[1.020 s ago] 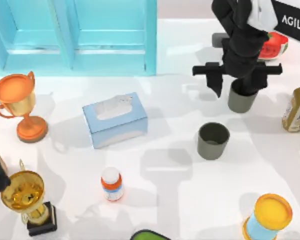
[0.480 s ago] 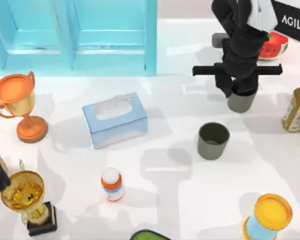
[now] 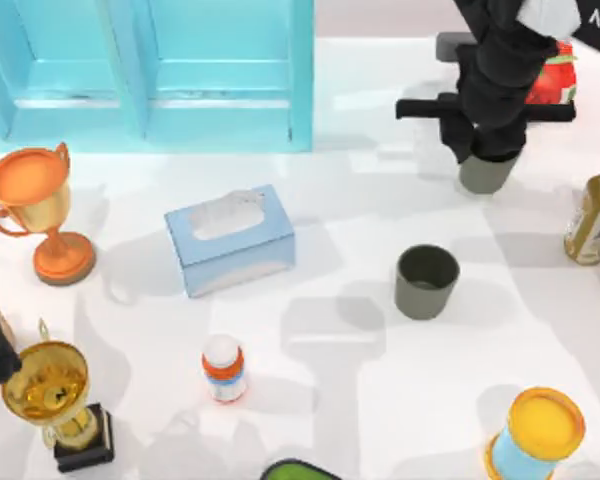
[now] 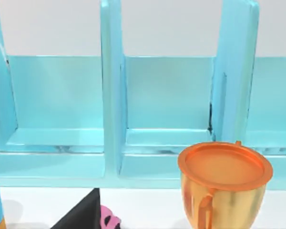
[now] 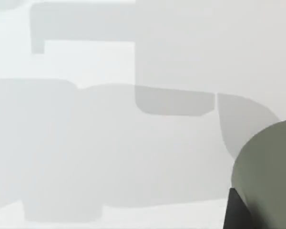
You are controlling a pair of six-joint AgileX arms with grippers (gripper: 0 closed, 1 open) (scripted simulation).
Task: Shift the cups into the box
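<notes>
Matte grey-green cups (image 3: pixel 426 281); tapered, round dark mouths.

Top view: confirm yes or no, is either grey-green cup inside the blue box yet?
No. One cup stands on the table; the other cup is under the right claw.

A smooth, glossy white tabletop (image 3: pixel 330 330) spreads across the scene, catching soft grey shadows at its centre and toward 3 o'clock. At 11 o'clock stands a bright turquoise shelving unit (image 3: pixel 150 75) with upright dividers (image 4: pixel 112 95); a plain pale wall (image 4: pixel 171 26) rises behind it.
</notes>
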